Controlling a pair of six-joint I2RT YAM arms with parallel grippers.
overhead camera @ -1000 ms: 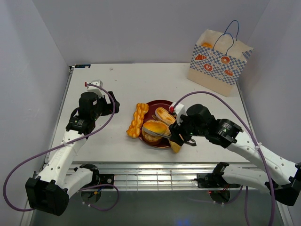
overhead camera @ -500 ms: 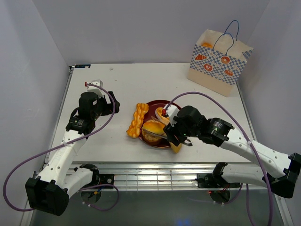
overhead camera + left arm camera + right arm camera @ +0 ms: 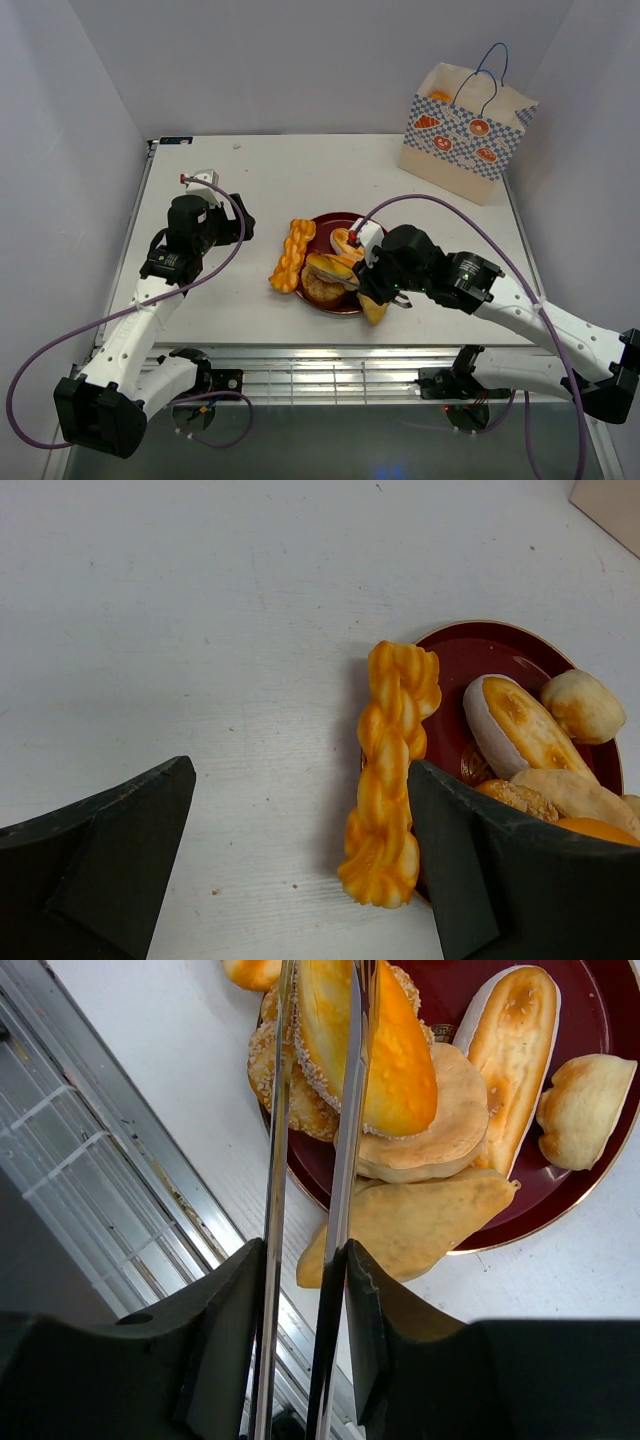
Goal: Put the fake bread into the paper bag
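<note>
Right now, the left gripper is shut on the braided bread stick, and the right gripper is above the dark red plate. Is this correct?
Not quite. The left gripper is open and holds nothing: the left wrist view shows the braided bread stick lying free on the table, against the dark red plate. The right gripper is above that plate, as you say.

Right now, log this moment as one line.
left gripper open, apart from braided stick | right gripper shut on metal tongs at orange-topped roll over red plate | paper bag upright, far right
</note>
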